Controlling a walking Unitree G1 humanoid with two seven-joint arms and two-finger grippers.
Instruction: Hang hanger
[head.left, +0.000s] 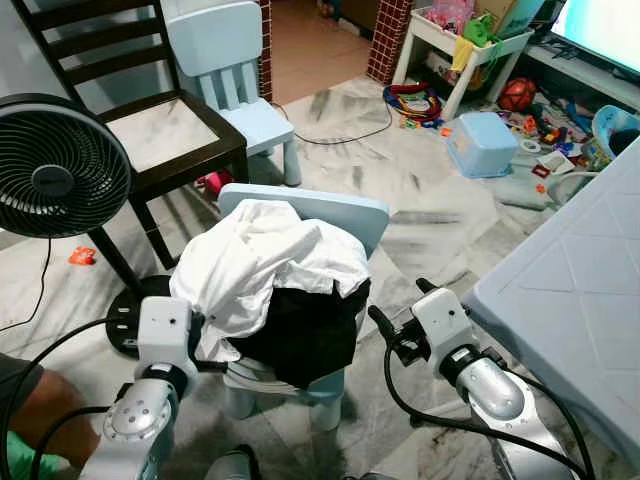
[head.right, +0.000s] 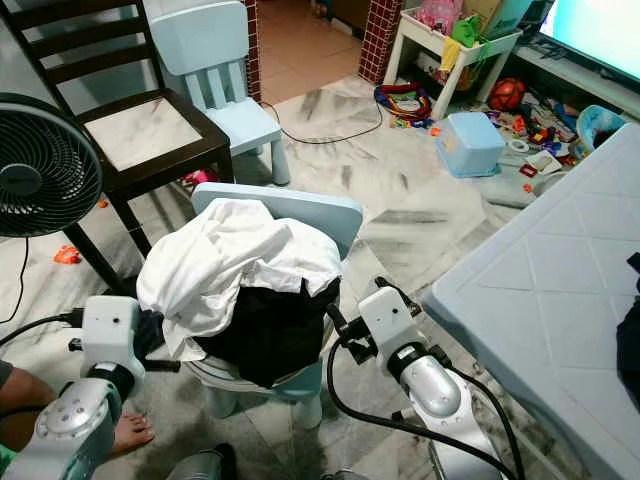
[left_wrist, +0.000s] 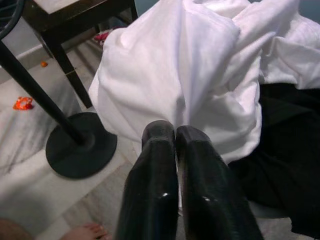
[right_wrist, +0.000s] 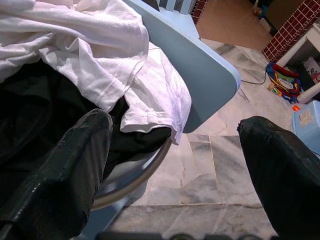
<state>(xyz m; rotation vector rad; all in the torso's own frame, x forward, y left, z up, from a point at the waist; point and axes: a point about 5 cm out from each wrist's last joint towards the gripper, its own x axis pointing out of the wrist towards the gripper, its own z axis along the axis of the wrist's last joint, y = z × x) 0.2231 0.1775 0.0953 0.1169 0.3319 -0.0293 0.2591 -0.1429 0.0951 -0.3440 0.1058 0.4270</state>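
A small light-blue chair (head.left: 330, 210) stands on the marble floor (head.left: 430, 200) directly ahead, heaped with a white garment (head.left: 260, 265) lying over a black garment (head.left: 305, 335). No hanger can be made out among the clothes from any camera. The left gripper (left_wrist: 175, 135) sits low at the chair's left side; the left wrist view shows its two black fingers pressed together, tips pinching the hanging fold of the white garment between them. That same view also takes in the round base of a standing fan (left_wrist: 80, 145) and a person's bare toes at the frame edge. The right gripper (right_wrist: 175, 130) is at the chair's right front corner; the right wrist view shows its fingers spread wide apart, framing the white hem, the black cloth beneath and the curved rim of a round container on the chair. The head views add the surroundings: the fan's black head (head.left: 60, 165) on the left, a dark wooden chair (head.left: 160, 130), a second small blue chair (head.left: 240, 80) behind, scattered toys (head.left: 540, 110), and a pale blue quilted surface (head.left: 580, 290) on the right.
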